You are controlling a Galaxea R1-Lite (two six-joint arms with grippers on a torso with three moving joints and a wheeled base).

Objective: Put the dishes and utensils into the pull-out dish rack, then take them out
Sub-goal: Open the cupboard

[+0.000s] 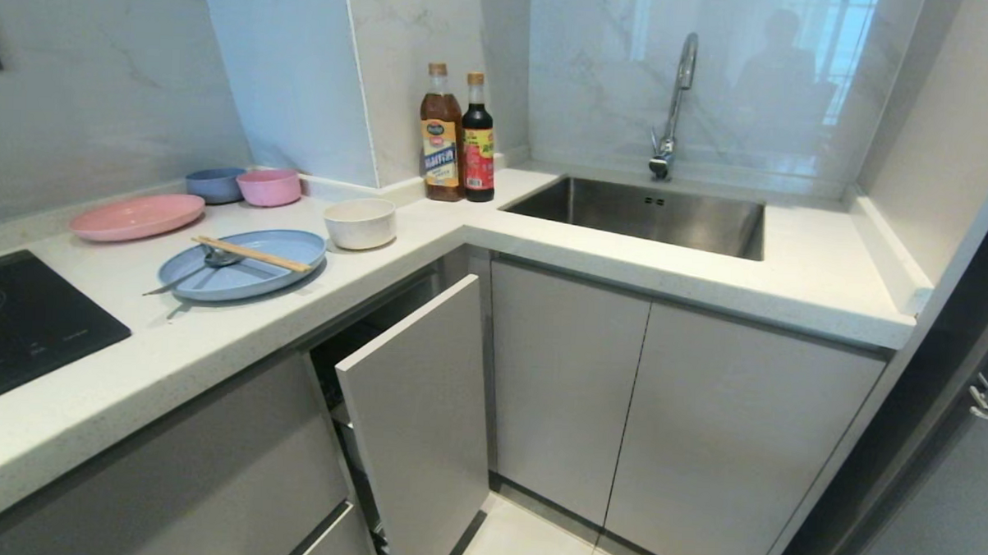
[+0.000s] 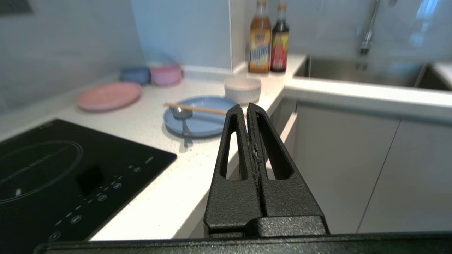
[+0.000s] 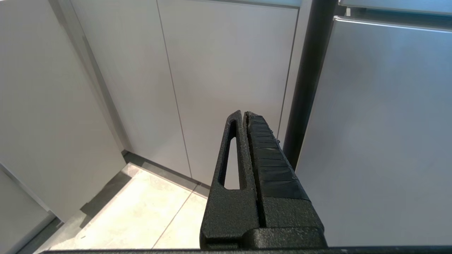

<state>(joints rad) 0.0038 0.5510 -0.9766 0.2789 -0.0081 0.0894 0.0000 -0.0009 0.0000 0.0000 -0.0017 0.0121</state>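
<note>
A light-blue plate [image 1: 248, 273] [image 2: 208, 121] lies on the white counter with wooden chopsticks [image 1: 252, 254] [image 2: 194, 108] and a silver spoon [image 1: 207, 261] [image 2: 183, 118] across it. Just beyond it stands the cream-white bowl [image 1: 360, 222] [image 2: 242, 89]. The pull-out dish rack's pale grey front panel [image 1: 419, 414] stands partly drawn out under the counter; its wire inside is mostly hidden. My left gripper [image 2: 246, 106] is shut and empty, raised before the counter edge and pointing toward the plate. My right gripper [image 3: 243, 113] is shut and empty, low by the cabinet doors. Neither arm shows in the head view.
A pink plate [image 1: 137, 216], a small blue bowl [image 1: 214, 184] and a small pink bowl [image 1: 269, 187] sit at the back left. Two sauce bottles [image 1: 458, 137] stand in the corner. A black hob [image 1: 24, 323] is on the left, a steel sink [image 1: 652, 213] with tap on the right.
</note>
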